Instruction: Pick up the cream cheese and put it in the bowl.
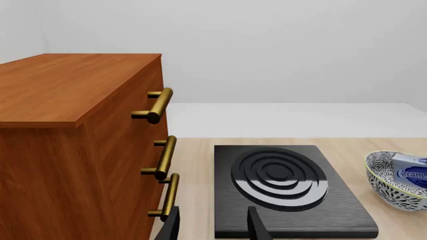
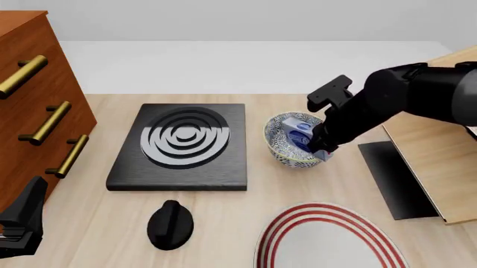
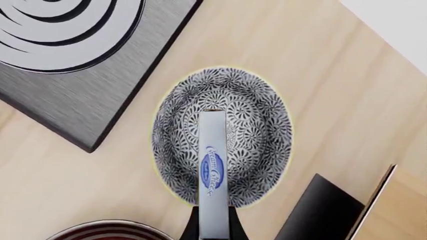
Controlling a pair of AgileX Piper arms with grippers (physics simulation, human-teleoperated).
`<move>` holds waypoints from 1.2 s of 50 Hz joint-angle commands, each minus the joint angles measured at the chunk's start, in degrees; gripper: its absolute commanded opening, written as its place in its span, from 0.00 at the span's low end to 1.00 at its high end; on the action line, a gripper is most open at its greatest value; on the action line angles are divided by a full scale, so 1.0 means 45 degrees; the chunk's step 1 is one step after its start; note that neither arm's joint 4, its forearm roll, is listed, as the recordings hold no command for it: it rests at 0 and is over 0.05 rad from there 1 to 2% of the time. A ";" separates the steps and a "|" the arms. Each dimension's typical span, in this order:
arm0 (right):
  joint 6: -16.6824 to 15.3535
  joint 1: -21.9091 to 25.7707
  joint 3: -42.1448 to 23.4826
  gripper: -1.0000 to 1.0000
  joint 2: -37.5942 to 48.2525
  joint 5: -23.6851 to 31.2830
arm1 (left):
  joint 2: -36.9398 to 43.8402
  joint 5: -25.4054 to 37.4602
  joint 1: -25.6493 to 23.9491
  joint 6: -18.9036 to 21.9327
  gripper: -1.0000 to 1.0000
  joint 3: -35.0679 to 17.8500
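Note:
The cream cheese (image 3: 212,170) is a pale blue-grey box with a blue oval logo. It stands on edge inside the blue-and-white speckled bowl (image 3: 260,130). My right gripper (image 3: 212,222) is shut on its near end, right above the bowl. In the front view the right gripper (image 2: 319,146) reaches down over the bowl (image 2: 277,146), with the cream cheese (image 2: 300,133) inside it. The left wrist view shows the bowl (image 1: 387,187) with the box (image 1: 410,167) in it. My left gripper (image 1: 213,222) is open and empty, low at the front left (image 2: 22,223).
A black stove plate (image 2: 182,145) with grey rings lies left of the bowl. A black knob (image 2: 170,224) sits in front of it. A white plate with red rings (image 2: 328,240) is at the front. A wooden drawer cabinet (image 2: 30,95) stands left, a wooden rack (image 2: 432,156) right.

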 commanded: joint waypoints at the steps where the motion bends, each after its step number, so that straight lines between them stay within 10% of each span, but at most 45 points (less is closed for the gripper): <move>1: 0.0090 -0.0014 -0.0145 1.00 0.0006 -0.0009 | 0.0000 0.0000 0.0000 0.0000 1.00 0.0000; 36: 0.0048 0.0243 -0.1450 1.00 -0.1324 0.1426 | 0.0000 0.0000 0.0000 0.0000 1.00 0.0000; 60: 0.1404 0.1484 -0.1158 1.00 -0.4869 0.1030 | 0.0000 0.0000 0.0000 0.0000 1.00 0.0000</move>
